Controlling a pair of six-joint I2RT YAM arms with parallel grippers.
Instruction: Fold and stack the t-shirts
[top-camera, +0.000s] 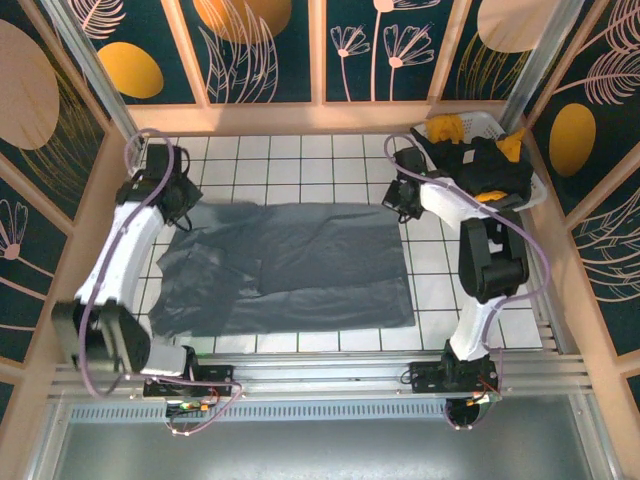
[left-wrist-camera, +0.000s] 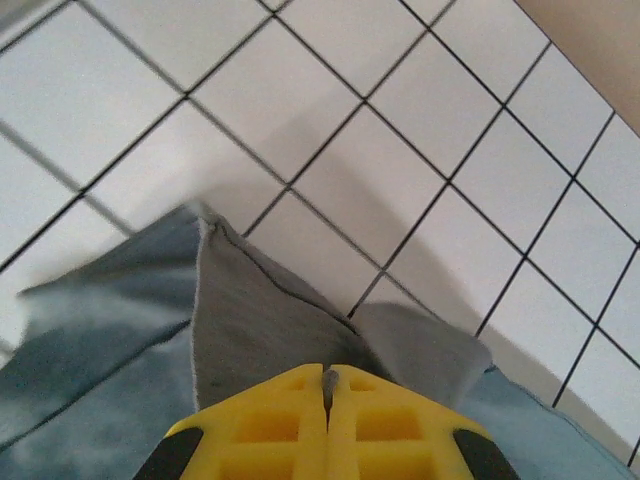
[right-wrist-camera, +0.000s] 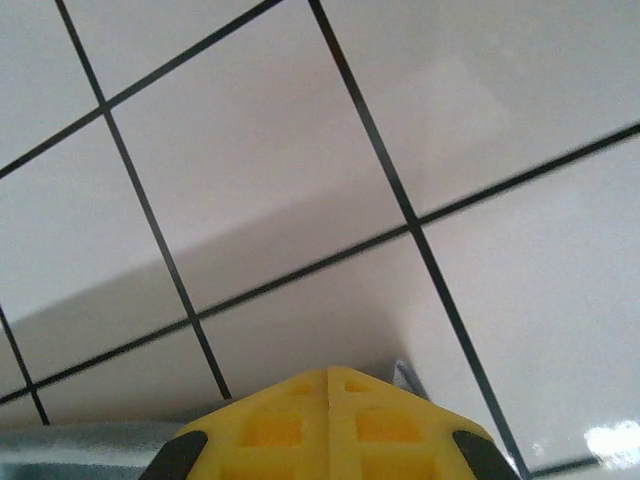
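Note:
The slate grey-blue t-shirt (top-camera: 290, 265) lies spread over the white tiles, with a sleeve folded in at its left side. My left gripper (top-camera: 188, 207) is at the shirt's far left corner. In the left wrist view its yellow jaws (left-wrist-camera: 327, 372) are shut on a raised fold of the grey cloth (left-wrist-camera: 250, 320). My right gripper (top-camera: 398, 207) is at the far right corner. In the right wrist view its jaws (right-wrist-camera: 329, 372) are shut, with a bit of cloth edge (right-wrist-camera: 404, 374) peeking out beside them. A black t-shirt (top-camera: 490, 165) and a mustard yellow one (top-camera: 447, 128) lie in the basket.
The white plastic basket (top-camera: 492, 122) stands at the far right corner, just behind the right arm. Wooden walls close off the tiled floor on three sides. A metal rail (top-camera: 330, 375) runs along the near edge, by the arm bases.

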